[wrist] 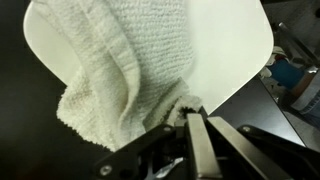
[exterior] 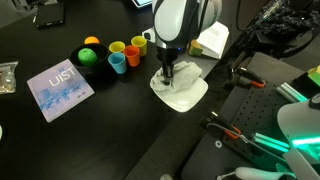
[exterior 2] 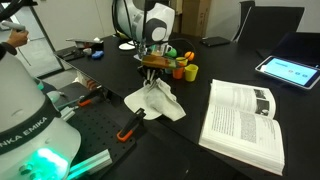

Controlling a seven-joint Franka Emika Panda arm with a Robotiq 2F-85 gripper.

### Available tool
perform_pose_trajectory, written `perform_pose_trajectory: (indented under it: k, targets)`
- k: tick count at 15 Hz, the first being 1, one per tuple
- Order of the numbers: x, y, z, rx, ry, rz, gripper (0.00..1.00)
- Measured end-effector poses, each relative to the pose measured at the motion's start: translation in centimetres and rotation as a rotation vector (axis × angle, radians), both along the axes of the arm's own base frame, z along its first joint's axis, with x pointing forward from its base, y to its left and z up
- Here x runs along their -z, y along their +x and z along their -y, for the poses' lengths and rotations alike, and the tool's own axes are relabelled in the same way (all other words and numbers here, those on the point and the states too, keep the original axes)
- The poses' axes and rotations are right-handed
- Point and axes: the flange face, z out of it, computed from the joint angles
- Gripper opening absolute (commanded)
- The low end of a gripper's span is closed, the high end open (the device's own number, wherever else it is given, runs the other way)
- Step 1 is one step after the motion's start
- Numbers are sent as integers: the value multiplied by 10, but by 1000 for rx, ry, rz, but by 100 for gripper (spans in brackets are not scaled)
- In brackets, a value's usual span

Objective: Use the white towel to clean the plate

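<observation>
Down on the black table (exterior: 110, 135), the robot's gripper (wrist: 194, 116) grips the white towel (wrist: 110, 60), its jaws pressed together on a fold of the cloth near the plate's 6 o'clock edge, as the wrist camera shows. The towel lies in wrinkled folds across the plate (wrist: 235, 50) from about 8 to 12 o'clock and spills over the rim at 7 o'clock, while the smooth surface from 1 to 4 o'clock lies bare. In an exterior view the arm (exterior: 175, 25) stands over the cloth, wrist pointing straight down. A blue cup (exterior: 117, 63), an orange cup (exterior: 132, 55) and a yellow cup (exterior: 138, 43) cluster near the plate at its 10 o'clock. A black bowl (exterior: 88, 57) sits just beside them at their 9 o'clock, and a blue-and-white booklet (exterior: 60, 88) lies well apart at the plate's 9 o'clock. In an exterior view an open book (exterior 2: 245, 120) lies at the towel's 3 o'clock, not touching it.
</observation>
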Motion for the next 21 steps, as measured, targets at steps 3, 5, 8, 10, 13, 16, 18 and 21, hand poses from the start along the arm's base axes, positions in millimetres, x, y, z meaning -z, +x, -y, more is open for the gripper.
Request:
perform_pose_trajectory:
  k: [3,5,8,10,13,16,18,21]
  targets:
    - [-1,-4,4,26,2,-12,1]
    - [1,-7,11,65,11,-35,1]
    - [5,-10,23,126,22,-61,1]
    - [10,-15,32,158,24,-100,1]
    - [21,-25,46,192,15,-151,1]
    - [30,-35,56,221,11,-202,1]
    - [34,-42,60,229,7,-234,1]
    - [38,-54,63,233,3,-277,1]
